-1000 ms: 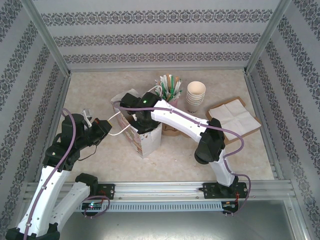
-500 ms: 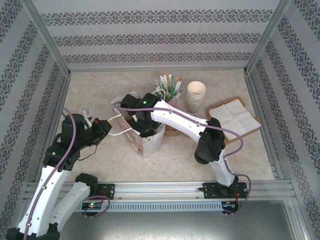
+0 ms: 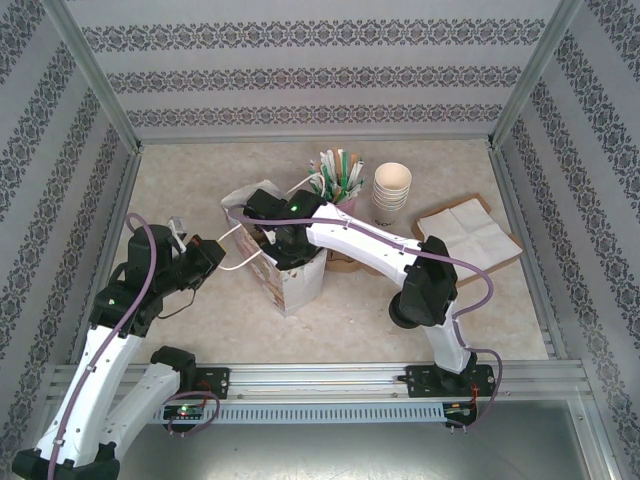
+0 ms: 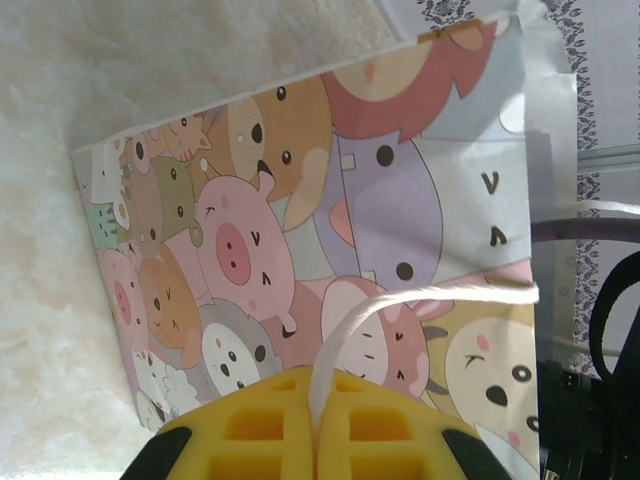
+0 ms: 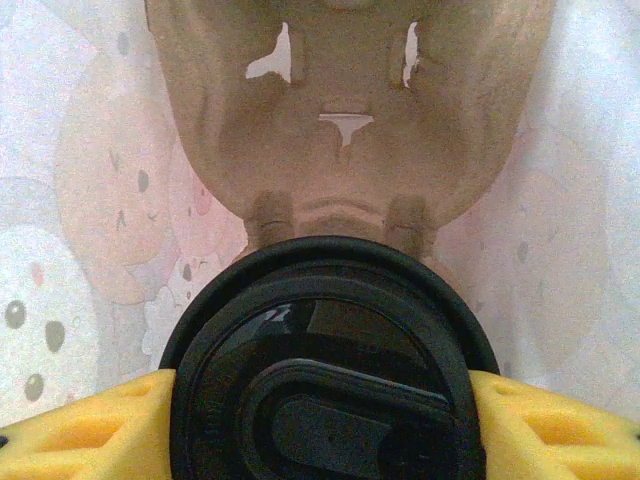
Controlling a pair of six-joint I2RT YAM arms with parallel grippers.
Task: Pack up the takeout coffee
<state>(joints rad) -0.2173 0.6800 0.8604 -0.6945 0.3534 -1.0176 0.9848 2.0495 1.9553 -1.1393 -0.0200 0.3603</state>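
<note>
Nearest me, on the left, my left fingers [image 4: 250, 425] are pressed together on the white cord handle [image 4: 420, 300] of the cartoon-printed paper bag [image 4: 300, 230]. I pinch the cord rather than the paper so that the pull holds the bag upright and its mouth open without creasing the wall. The bag stands on the tabletop [image 3: 200, 170] about midway back. My right arm reaches over into its open top, and my right fingers [image 5: 80, 430] are clamped on either side of the takeout coffee [image 5: 330, 380], just under the rim of its black lid, so the cup hangs level and upright and should not spill. The cup is inside the bag, between the printed walls. Beyond it sits the brown cup carrier [image 5: 345, 130], with an empty pocket facing me; I judge that the cup belongs in the other pocket, hidden beneath the lid. I cannot tell whether the cup base touches the carrier yet. Farther back, behind the bag, are the straws [image 3: 338, 175] and the stacked paper cups [image 3: 392, 190], with the napkins [image 3: 465, 232] off to the right, all apart from the bag and out of my way.
</note>
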